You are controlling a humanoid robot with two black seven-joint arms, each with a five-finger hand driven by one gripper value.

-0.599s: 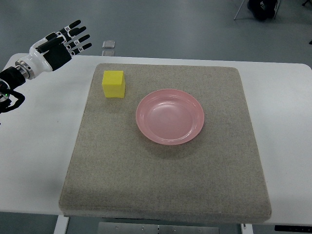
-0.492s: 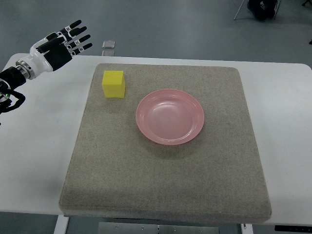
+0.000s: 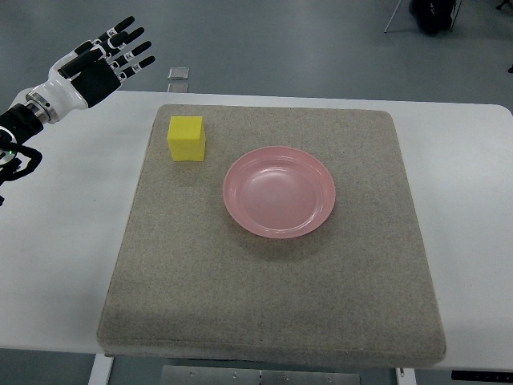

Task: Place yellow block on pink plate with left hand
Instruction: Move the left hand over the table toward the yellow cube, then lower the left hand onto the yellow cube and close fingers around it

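A yellow block (image 3: 187,138) sits on the grey mat (image 3: 272,297) near its far left corner. A pink plate (image 3: 279,191) lies empty in the middle of the mat, to the right of the block. My left hand (image 3: 103,62) hovers at the upper left, beyond the table's far edge, up and to the left of the block. Its black and white fingers (image 3: 127,44) are spread and hold nothing. The right arm does not show.
The white table (image 3: 56,241) carries the mat. A small grey object (image 3: 179,74) lies just past the table's far edge, above the block. Dark chair legs (image 3: 425,12) stand on the floor at the top right.
My left hand has risen slightly and drifted a little to the right and away; the fingers stay spread. Block and plate have not moved.
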